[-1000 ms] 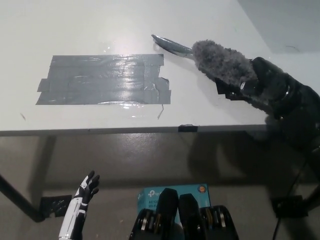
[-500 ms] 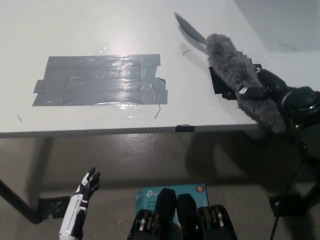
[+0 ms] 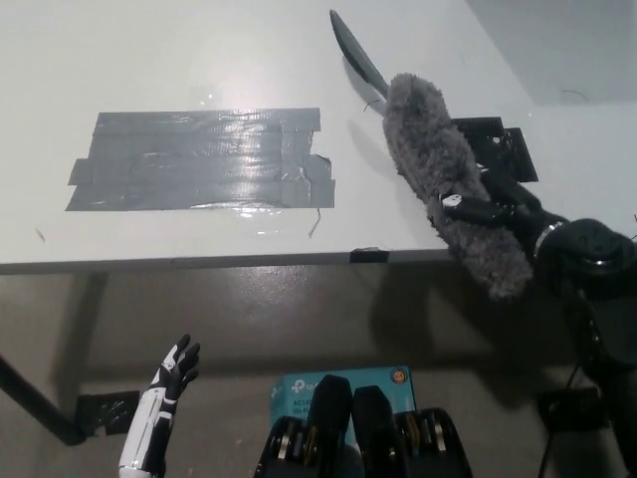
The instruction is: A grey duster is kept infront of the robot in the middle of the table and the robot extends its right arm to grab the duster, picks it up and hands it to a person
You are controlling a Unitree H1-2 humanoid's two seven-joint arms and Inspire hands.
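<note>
The grey fluffy duster (image 3: 443,174) with its dark grey handle (image 3: 355,55) hangs above the table's right part, handle pointing up and away. My black right hand (image 3: 490,194) is shut on the duster near its middle, partly hidden behind the fluff. Below the table edge at the lower left, my white left hand (image 3: 171,373) rests with its fingers apart, holding nothing.
A large patch of grey tape (image 3: 199,159) lies on the white table (image 3: 149,60). The table's front edge (image 3: 199,263) runs across the middle of the view. A teal box (image 3: 299,390) sits on the floor below.
My right hand has turned and drawn the duster down and toward me; its fluffy end now reaches past the table's front edge. The left hand has not moved.
</note>
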